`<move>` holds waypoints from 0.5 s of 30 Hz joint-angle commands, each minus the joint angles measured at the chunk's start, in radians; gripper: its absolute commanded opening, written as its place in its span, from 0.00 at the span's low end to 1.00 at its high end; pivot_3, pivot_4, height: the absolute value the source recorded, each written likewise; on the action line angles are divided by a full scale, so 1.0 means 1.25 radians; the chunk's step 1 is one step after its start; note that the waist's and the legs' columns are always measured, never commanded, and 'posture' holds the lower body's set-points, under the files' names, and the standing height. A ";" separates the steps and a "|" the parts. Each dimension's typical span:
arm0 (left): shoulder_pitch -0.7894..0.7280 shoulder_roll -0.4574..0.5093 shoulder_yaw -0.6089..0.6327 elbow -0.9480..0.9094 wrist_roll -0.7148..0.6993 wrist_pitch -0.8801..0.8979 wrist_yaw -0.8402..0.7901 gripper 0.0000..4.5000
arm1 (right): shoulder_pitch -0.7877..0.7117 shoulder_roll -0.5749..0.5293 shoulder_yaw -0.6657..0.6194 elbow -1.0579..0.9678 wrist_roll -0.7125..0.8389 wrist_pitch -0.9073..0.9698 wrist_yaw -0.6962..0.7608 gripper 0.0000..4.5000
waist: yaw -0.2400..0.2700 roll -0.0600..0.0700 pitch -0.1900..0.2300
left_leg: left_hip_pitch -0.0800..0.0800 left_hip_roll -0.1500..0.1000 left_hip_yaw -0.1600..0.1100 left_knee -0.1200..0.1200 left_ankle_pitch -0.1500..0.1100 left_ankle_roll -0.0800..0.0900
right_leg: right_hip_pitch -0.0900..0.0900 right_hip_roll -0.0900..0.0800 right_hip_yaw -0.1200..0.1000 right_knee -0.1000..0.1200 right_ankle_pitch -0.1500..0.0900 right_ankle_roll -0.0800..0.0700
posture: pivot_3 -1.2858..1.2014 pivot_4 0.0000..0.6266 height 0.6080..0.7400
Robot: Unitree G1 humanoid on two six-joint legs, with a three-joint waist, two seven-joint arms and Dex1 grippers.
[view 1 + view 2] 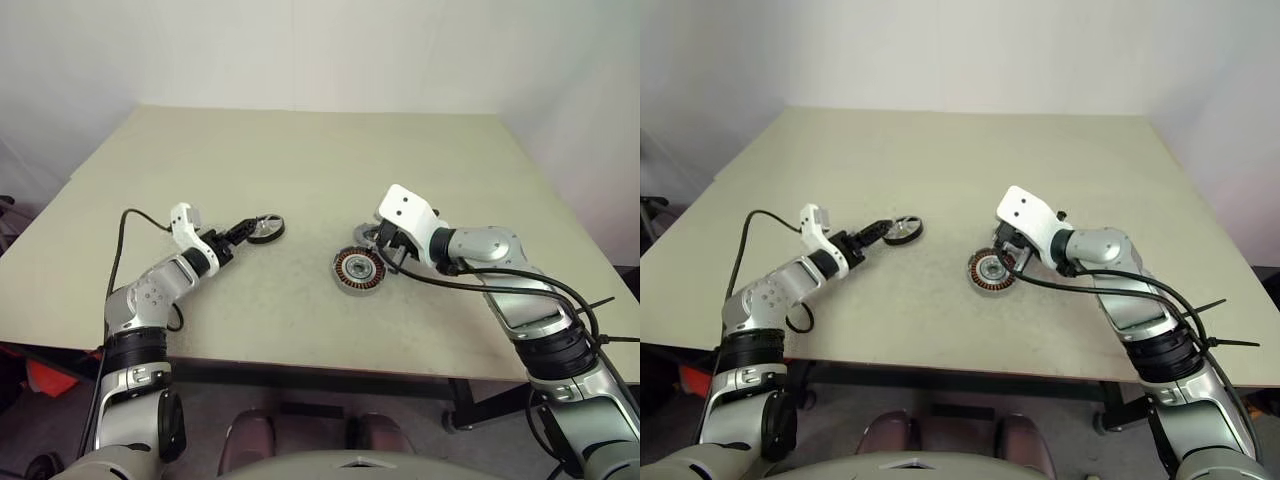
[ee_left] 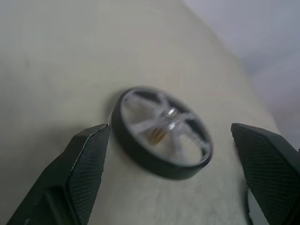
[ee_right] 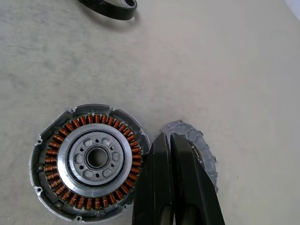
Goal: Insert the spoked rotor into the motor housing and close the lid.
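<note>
So the spoked rotor point(image 2: 161, 133), black rim with silver spokes and a little shaft in the middle, was lying flat on the table point(image 1: 300, 150), well apart from the motor housing point(image 3: 89, 161). The housing sat open side up, copper windings showing, nothing in it yet.

The left gripper point(image 1: 235, 233) was wide open and lined up on the rotor, with 1 finger to either side of it in the wrist view. It wasn't gripping yet, and I couldn't tell if a tip was already touching the rim.

The right gripper point(image 3: 168, 140) was fully closed, holding nothing, its tips over a grey notched disc point(image 3: 204, 150) that lay just beside the housing. My guess is that's the lid.

If I were doing this pick, I'd push in a bit further so the pads sit across the widest part of the rim, not the near edge. Then close square on the rim, because an off-centre pinch on a round rim would probably squirt it out sideways. I'd also keep it level on the lift so the shaft can drop straight into the hub. The right arm could steady the housing.
</note>
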 commanded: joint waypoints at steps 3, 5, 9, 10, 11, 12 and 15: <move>-0.017 -0.019 0.040 0.018 -0.046 0.036 0.042 0.98 | -0.013 -0.005 -0.021 -0.031 0.011 -0.005 -0.008 0.01 | 0.000 0.000 0.000 | 0.000 0.000 0.000 0.000 0.000 0.000 | 0.000 0.000 0.000 0.000 0.000 0.000 | 0.52 0.00 1.00; -0.025 -0.033 0.046 0.030 -0.056 0.048 0.057 0.98 | -0.014 -0.005 -0.020 -0.029 0.011 -0.007 -0.008 0.01 | 0.000 0.000 0.000 | 0.000 0.000 0.000 0.000 0.000 0.000 | 0.000 0.000 0.000 0.000 0.000 0.000 | 0.52 0.00 1.00; -0.057 -0.067 0.073 0.066 -0.083 0.059 0.093 0.98 | -0.014 -0.005 -0.020 -0.027 0.013 -0.013 -0.009 0.01 | 0.006 0.000 0.000 | 0.001 -0.001 0.000 0.000 0.000 0.000 | 0.001 -0.001 0.000 0.000 0.000 0.000 | 0.52 0.00 1.00; -0.064 -0.073 0.079 0.076 -0.087 0.062 0.101 0.98 | -0.014 -0.005 -0.020 -0.026 0.013 -0.013 -0.010 0.01 | 0.008 0.000 0.000 | 0.001 -0.001 0.000 0.000 0.000 0.000 | 0.001 -0.001 0.000 0.000 0.000 0.000 | 0.52 0.00 1.00; -0.071 -0.077 0.084 0.084 -0.089 0.064 0.108 0.98 | -0.014 -0.005 -0.020 -0.027 0.014 -0.013 -0.011 0.01 | 0.010 0.000 0.000 | 0.001 -0.002 0.000 0.000 0.000 0.000 | 0.002 -0.002 0.000 -0.001 0.000 0.000 | 0.52 0.00 1.00; -0.077 -0.081 0.087 0.092 -0.090 0.065 0.113 0.98 | -0.014 -0.005 -0.020 -0.027 0.014 -0.013 -0.012 0.01 | 0.011 0.000 0.000 | 0.001 -0.002 0.000 0.000 0.000 0.000 | 0.002 -0.002 0.000 -0.001 0.000 0.000 | 0.52 0.00 1.00; -0.094 -0.089 0.088 0.109 -0.091 0.062 0.125 0.89 | -0.013 -0.005 -0.020 -0.029 0.016 -0.012 -0.015 0.00 | 0.016 0.000 0.000 | 0.001 -0.002 0.000 0.000 0.000 0.000 | 0.002 -0.002 0.000 -0.001 0.000 0.000 | 0.52 0.00 1.00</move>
